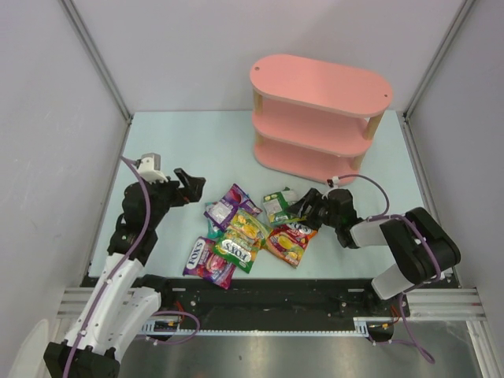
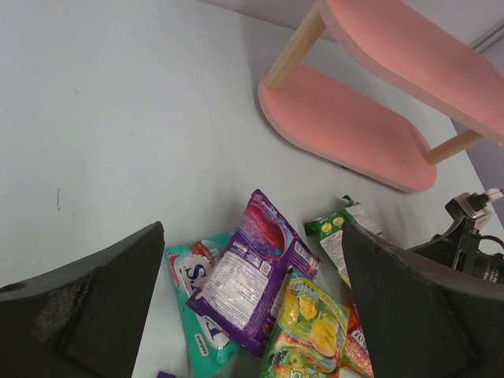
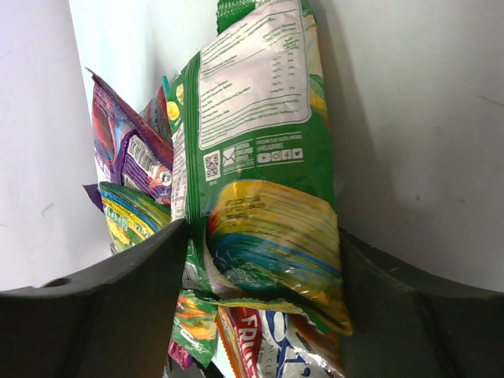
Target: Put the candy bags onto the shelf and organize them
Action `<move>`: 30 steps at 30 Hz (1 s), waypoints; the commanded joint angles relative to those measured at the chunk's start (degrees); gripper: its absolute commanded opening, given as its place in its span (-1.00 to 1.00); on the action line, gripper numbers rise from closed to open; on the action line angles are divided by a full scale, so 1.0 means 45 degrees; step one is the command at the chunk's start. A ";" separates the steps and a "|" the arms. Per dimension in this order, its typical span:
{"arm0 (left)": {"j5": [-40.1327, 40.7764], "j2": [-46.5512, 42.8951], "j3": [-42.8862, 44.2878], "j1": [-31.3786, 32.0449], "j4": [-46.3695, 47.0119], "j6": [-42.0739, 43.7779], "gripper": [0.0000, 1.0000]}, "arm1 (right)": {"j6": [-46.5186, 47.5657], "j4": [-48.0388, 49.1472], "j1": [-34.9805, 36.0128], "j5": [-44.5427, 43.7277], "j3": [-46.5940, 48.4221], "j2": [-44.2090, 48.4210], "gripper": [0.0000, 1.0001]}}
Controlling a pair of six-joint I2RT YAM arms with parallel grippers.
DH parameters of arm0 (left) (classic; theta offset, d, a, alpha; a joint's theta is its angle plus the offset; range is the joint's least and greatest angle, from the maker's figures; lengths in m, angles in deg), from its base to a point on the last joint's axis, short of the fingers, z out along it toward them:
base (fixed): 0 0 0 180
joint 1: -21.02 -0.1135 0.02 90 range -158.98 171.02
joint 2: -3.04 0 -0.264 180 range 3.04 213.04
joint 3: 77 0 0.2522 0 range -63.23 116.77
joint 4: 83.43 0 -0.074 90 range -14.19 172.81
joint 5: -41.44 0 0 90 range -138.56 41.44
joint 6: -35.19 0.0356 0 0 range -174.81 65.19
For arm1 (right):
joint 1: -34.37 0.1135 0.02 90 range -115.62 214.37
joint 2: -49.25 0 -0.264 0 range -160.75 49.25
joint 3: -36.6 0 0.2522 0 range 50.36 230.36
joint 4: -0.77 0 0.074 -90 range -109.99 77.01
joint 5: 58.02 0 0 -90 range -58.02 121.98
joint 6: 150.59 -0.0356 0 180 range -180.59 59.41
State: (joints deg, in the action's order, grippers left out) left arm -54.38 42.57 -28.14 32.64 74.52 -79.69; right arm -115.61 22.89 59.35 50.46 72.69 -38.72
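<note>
Several candy bags lie in a loose pile (image 1: 236, 235) on the table's near middle. My right gripper (image 1: 305, 206) lies low at the pile's right edge, its jaws pressed on both sides of a green candy bag (image 3: 252, 118), which bulges between them; the same green bag (image 1: 277, 206) shows from above. Under it lies an orange-red bag (image 3: 276, 346). My left gripper (image 2: 252, 236) hovers open above a purple bag (image 2: 248, 276), a teal bag (image 2: 193, 291) and a yellow-green bag (image 2: 311, 319), holding nothing. The pink shelf (image 1: 319, 118) stands at the back right with nothing on its boards.
Grey walls enclose the table on three sides. The shelf's lowest board (image 2: 354, 126) and a wooden post (image 2: 295, 47) stand just beyond the pile. The right arm's body (image 1: 409, 248) rests near the front right edge.
</note>
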 commanded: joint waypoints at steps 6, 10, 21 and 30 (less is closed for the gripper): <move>0.0240 -0.0483 0.0347 0.0055 -0.0423 0.0178 1.00 | -0.0253 0.0856 0.0095 0.0483 -0.0001 -0.0161 -0.13; 0.0220 -0.0425 0.0405 0.0055 -0.0344 0.0120 0.99 | 0.0078 0.0349 -0.0021 0.0444 -0.0001 0.0676 -0.53; 0.0083 -0.0171 0.0581 0.0055 -0.0208 0.0022 1.00 | 0.4275 -0.7433 -0.0628 -0.1820 0.2067 0.6771 -0.88; -0.0014 0.0064 0.0717 0.0055 -0.0422 0.0041 1.00 | 0.7148 -1.3965 0.1380 -0.5469 0.5914 0.5956 -1.00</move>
State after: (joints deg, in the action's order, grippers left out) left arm -53.70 42.59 -27.86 32.64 72.74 -79.78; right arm -90.59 -24.71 60.24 36.21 93.10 -8.66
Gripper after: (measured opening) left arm 0.996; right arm 0.154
